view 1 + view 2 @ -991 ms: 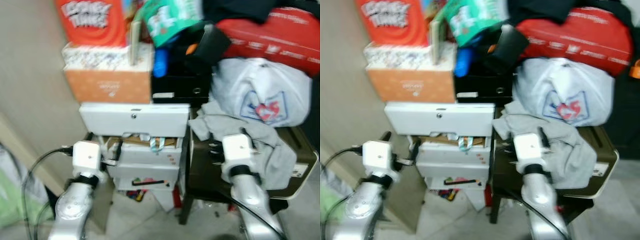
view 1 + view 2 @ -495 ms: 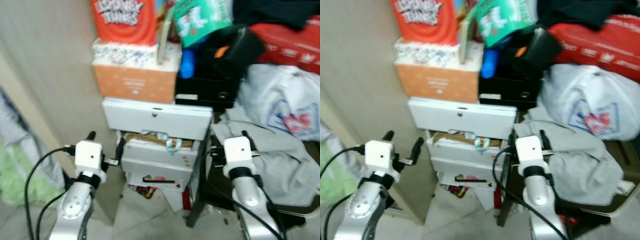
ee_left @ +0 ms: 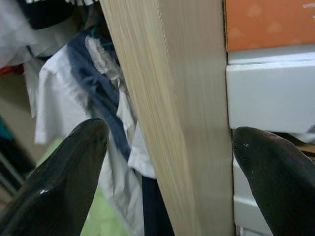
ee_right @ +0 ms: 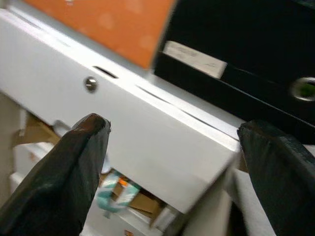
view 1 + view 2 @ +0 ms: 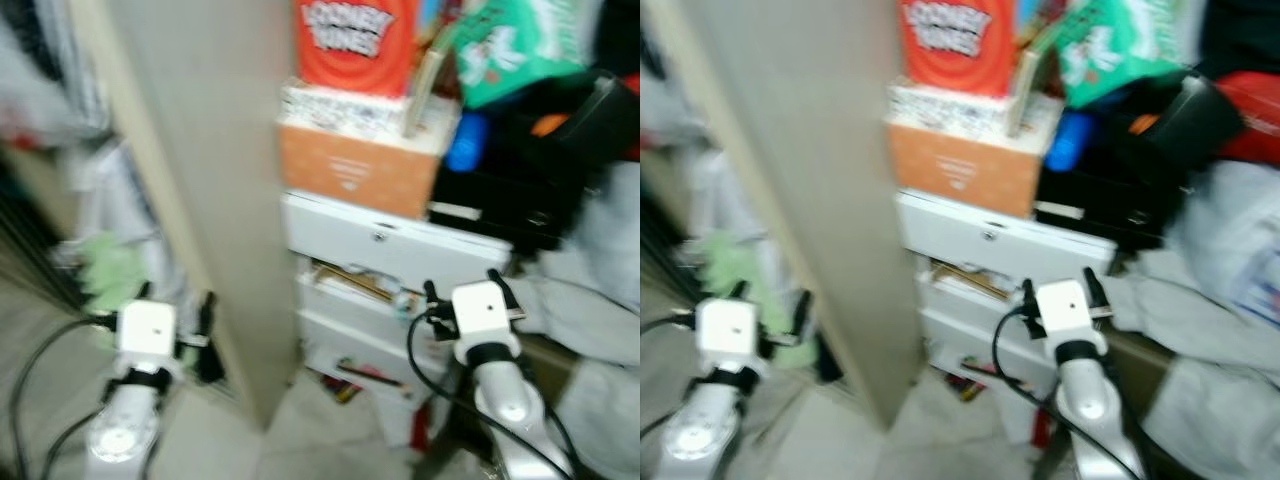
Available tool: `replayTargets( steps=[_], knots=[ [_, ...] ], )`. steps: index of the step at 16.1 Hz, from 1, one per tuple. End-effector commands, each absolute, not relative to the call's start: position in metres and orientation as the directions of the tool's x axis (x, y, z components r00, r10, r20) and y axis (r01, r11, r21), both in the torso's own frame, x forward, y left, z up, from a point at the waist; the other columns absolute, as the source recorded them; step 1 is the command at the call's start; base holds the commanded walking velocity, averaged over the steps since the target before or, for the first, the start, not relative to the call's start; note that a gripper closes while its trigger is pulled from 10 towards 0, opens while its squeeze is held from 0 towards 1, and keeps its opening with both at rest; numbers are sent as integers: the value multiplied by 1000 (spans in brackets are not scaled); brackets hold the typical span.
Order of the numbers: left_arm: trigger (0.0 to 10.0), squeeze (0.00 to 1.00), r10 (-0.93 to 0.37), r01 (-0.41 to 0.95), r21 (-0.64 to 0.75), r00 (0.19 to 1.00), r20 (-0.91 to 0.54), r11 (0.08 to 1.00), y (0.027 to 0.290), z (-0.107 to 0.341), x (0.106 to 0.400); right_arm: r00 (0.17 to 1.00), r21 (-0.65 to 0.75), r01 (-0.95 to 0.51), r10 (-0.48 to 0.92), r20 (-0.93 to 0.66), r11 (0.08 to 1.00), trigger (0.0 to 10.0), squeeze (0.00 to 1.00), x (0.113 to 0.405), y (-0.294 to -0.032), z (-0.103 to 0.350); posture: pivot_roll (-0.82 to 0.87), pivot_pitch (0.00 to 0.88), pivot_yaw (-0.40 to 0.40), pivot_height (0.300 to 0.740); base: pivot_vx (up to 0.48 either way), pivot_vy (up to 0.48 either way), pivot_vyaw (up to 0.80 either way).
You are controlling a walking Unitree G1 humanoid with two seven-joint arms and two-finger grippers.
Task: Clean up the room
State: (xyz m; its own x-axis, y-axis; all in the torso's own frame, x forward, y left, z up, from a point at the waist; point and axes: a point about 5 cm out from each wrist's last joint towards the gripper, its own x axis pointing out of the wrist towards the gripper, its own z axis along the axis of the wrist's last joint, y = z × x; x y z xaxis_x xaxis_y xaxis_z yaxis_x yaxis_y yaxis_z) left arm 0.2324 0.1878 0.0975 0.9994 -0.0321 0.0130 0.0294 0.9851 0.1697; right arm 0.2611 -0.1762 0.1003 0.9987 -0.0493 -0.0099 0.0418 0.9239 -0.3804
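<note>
Blurred head views: cluttered corner, nothing yet in hand. Left gripper (image 3: 162, 172) released, fingers spread either side of wooden panel edge (image 3: 182, 108); hanging clothes (image 3: 93, 88) behind it, upper left of wrist frame. Right gripper (image 4: 167, 162) released, facing white drawer unit (image 5: 400, 245) at centre right. Orange box (image 5: 355, 172), Looney Tunes box (image 5: 345, 45) and teal pack (image 5: 510, 50) stacked above. Risks, as judged: left fingers clip panel; right arm jars drawers, topples stack; motion blur spoils aim.

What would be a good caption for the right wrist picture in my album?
Right end effector, its fingers wide apart, faces a white drawer front under an orange box and a black box.
</note>
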Motion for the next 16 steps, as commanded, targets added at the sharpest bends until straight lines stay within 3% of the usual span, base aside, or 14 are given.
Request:
replayTargets(
  steps=[1,5,11,16],
  knots=[
    [10000,0,-16,10,196,999,32,981,191,103,235,1000,-364,29,-27,9,931,10000,0,265,-171,105,-40,6,-7,740,0,0,800],
    [10000,0,11,-19,196,999,41,980,196,102,228,1000,-356,1,0,3,934,10000,0,261,-169,106,-40,0,-13,740,0,0,800],
    [10000,0,39,-36,225,999,-7,974,205,100,194,996,-363,-62,32,-87,930,10000,0,214,-185,92,-21,13,-7,740,0,0,598],
    [10000,0,41,-36,224,999,-20,974,205,99,196,996,-369,-64,37,-81,927,10000,0,221,-185,93,-30,11,-2,740,0,0,758]
  ],
)
